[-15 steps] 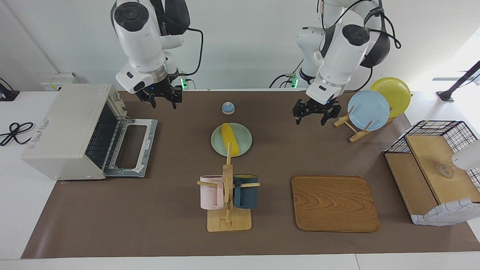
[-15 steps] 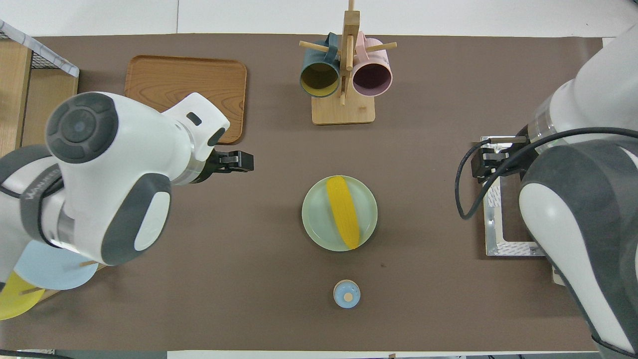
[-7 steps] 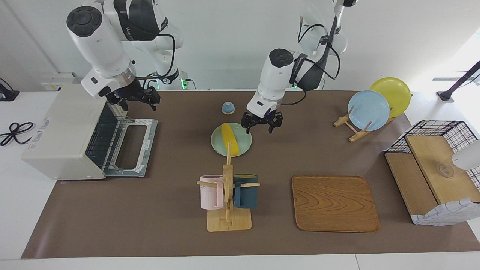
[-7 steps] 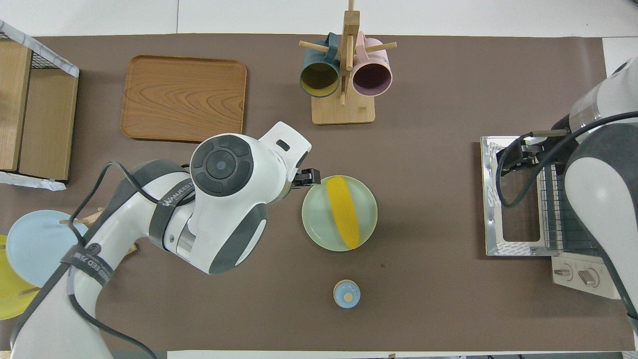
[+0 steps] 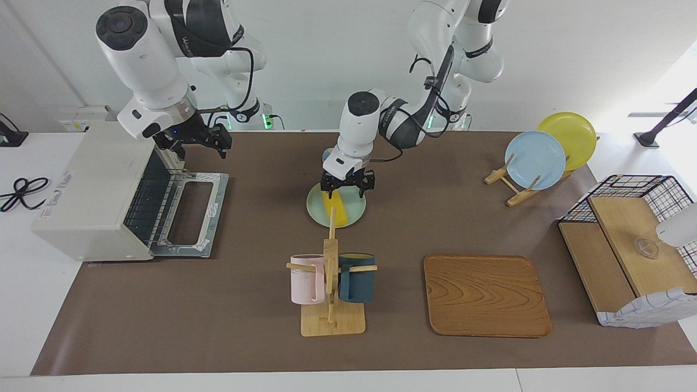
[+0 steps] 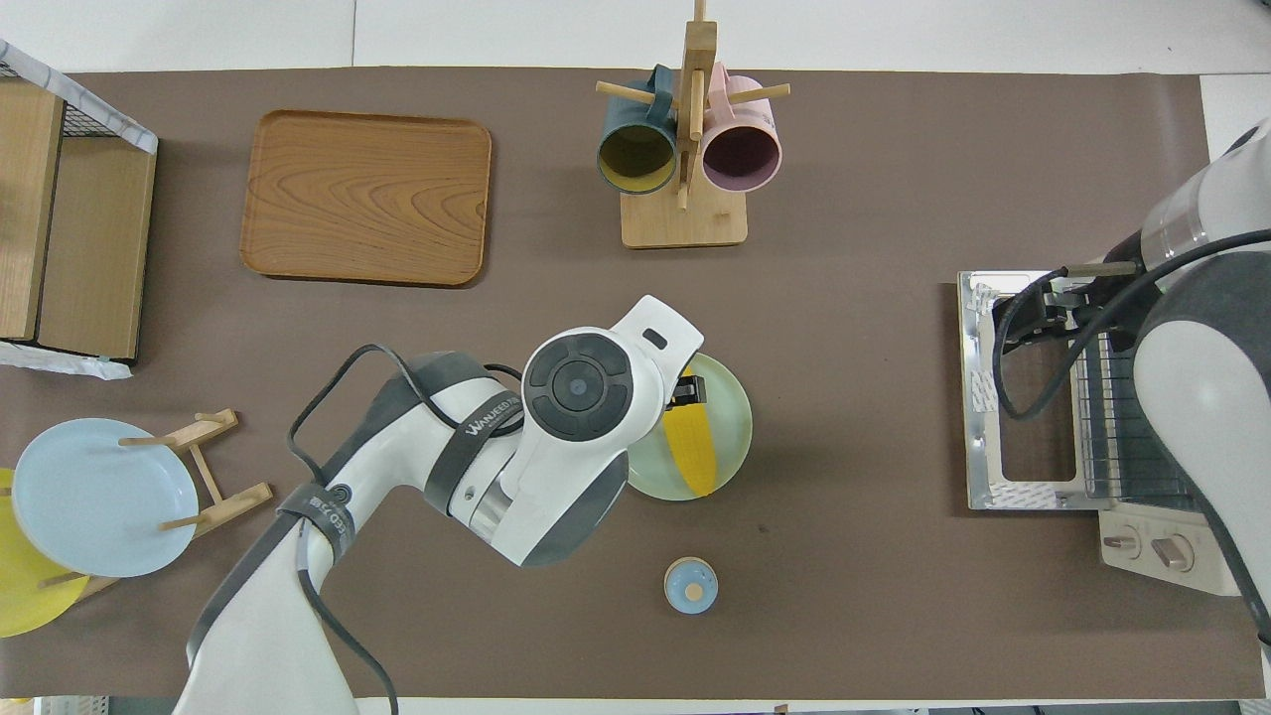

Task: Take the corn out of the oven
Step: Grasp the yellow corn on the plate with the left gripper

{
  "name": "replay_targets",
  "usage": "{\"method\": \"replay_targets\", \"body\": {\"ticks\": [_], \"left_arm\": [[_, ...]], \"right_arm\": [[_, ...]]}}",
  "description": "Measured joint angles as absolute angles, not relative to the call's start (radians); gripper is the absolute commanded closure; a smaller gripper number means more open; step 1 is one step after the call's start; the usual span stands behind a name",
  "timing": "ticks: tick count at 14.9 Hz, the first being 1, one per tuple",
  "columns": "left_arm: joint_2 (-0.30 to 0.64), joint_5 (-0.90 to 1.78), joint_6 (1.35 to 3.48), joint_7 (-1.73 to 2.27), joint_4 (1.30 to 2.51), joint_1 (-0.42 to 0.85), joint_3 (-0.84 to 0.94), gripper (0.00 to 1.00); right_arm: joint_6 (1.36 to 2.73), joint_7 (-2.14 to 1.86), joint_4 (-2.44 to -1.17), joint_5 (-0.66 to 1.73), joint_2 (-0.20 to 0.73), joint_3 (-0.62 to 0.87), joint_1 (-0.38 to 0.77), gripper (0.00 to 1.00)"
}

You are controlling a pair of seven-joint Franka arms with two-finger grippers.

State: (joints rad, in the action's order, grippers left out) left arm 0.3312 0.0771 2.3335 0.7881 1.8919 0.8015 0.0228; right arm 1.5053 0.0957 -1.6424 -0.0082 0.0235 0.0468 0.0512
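Bare yellow corn lies on a green plate; off-white oven stands door-down.

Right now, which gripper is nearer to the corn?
Left. The left gripper is down over the corn on the green plate; the right gripper is by the open oven, well away.

Partial white lettering "WANJEED" — on left arm dark band — nothing else readable.
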Motion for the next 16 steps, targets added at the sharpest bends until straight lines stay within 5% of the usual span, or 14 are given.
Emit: {"method": "replay_targets", "body": {"ticks": [16], "left_arm": [[0.399, 0.077, 2.383, 0.802, 1.875, 0.846, 0.021, 0.00]], "right_arm": [[1.541, 0.096, -1.660, -0.006, 0.004, 0.033, 0.062, 0.00]]}}
